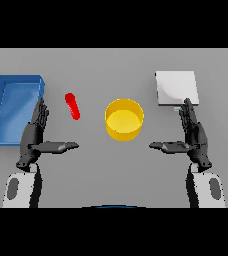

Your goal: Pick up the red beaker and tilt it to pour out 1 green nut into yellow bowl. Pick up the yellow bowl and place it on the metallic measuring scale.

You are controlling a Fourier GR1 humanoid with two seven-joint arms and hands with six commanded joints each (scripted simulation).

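The red beaker (72,106) lies on the grey table (111,170), and it looks like a narrow red shape. Its long axis goes from the upper left to the lower right of the head view, slightly slanted. I cannot tell from this view if it stands or lies on its side, and no green nut is visible.

The left hand (36,135) is just below and to the left of the beaker. Its fingers are straight and point away from the robot, its thumb is stretched toward the middle of the table, and it grasps nothing. The beaker is just beside the fingertips of this hand, a little forward and toward the centre, so the left hand is clearly the nearer one for the pick. I judge that it must move forward and inward and approach across the short side of the beaker.

The right hand (193,137) is also relaxed and empty, near the lower edge of the measuring scale (176,88), a pale square plate. The yellow bowl (124,119) stands between both hands, well apart from the beaker and left of the scale. A blue tray (1,107) is at the far left, behind the left hand. The task seems not yet begun.
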